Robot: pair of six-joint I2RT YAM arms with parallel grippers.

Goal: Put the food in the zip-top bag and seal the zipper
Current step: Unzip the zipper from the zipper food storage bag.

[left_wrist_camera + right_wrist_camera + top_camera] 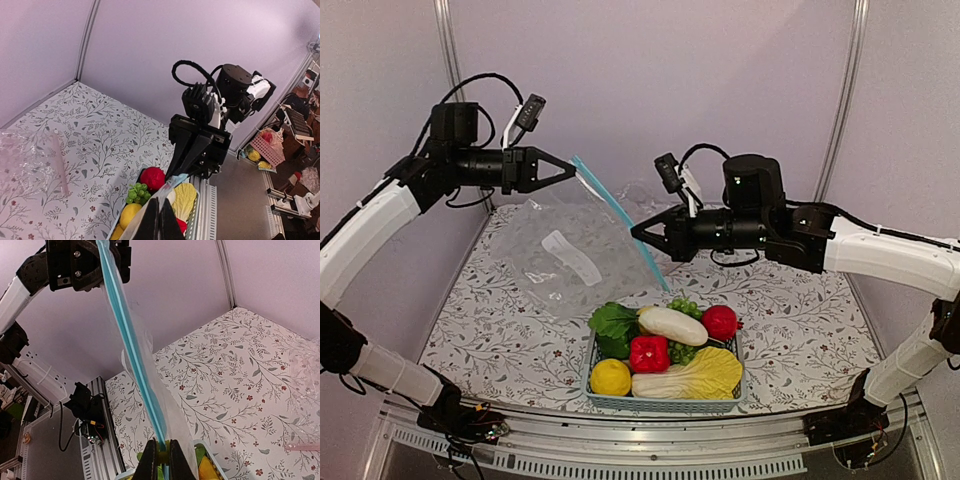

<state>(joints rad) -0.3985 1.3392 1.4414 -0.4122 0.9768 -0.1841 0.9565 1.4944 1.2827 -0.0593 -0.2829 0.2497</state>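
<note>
The food lies in the basket at the near edge of the table, not yet bagged. Beyond it, the zip-top bag hangs in the air. My left jaws and right jaws are both pressed together, pinching its zipper. Recommended: hold the strip taut and open the mouth before loading.
</note>
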